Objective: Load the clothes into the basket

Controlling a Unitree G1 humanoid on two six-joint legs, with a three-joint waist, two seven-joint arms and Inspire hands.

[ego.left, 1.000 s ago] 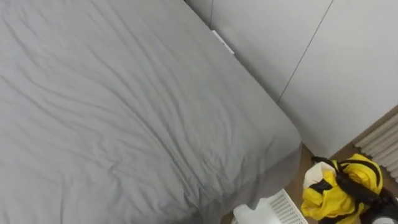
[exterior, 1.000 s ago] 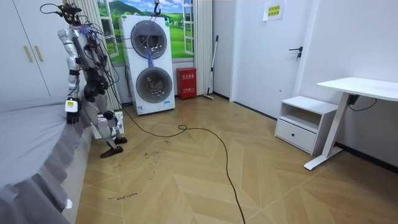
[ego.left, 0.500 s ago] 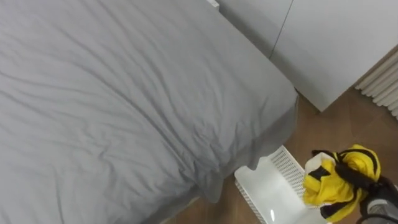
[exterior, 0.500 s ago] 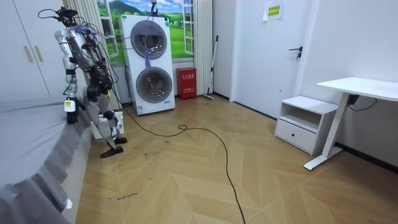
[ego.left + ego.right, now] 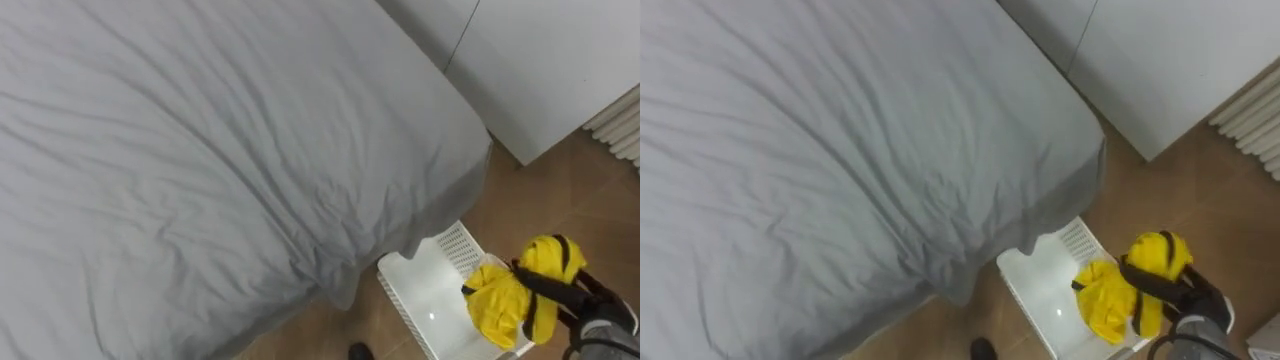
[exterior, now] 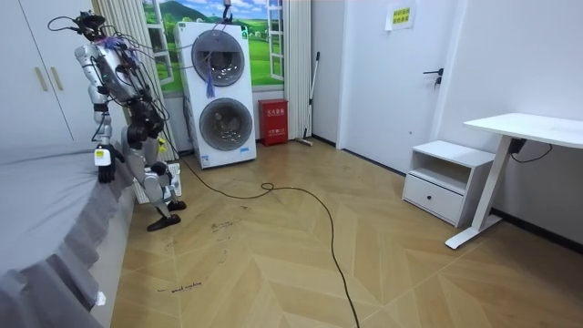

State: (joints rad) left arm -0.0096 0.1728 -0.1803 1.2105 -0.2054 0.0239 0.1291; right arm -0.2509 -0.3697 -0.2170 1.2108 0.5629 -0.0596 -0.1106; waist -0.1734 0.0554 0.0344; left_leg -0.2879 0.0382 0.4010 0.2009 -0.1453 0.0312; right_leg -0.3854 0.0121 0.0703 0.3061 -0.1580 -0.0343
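A white slatted basket (image 5: 425, 288) sits on the wooden floor (image 5: 560, 200) just beside the corner of a bed (image 5: 200, 150). The robot's right hand (image 5: 585, 300) holds a bunched yellow garment (image 5: 500, 308) over it. The hand's dark fingers are curled round the bundle. The cloth hangs over the right part of the basket, and whether it touches the bottom cannot be told. The rest of the basket's inside shows bare white.

The bed's grey sheet lies wrinkled, with nothing on it. Its hanging hem at the corner falls in front of the basket's left end in the eye views. Beyond the bed's far edge stand the flat white doors of a wardrobe (image 5: 540, 70), and a strip of floor runs between them and the basket. A pale pleated curtain (image 5: 625, 125) shows at the right edge.

In the room view the robot stands leaning forward at the foot of the bed, near the wardrobe, with the basket low at its side. Its left hand (image 6: 103, 162) hangs down at the edge of the mattress, and the set of its fingers cannot be told.

To the room view's right lies a wide stretch of open floor. Two stacked washing machines (image 6: 221, 91) and a red box (image 6: 273, 121) stand against the back wall. A low white cabinet (image 6: 442, 178) and a white desk (image 6: 528, 128) stand well apart from the robot, on the far right.
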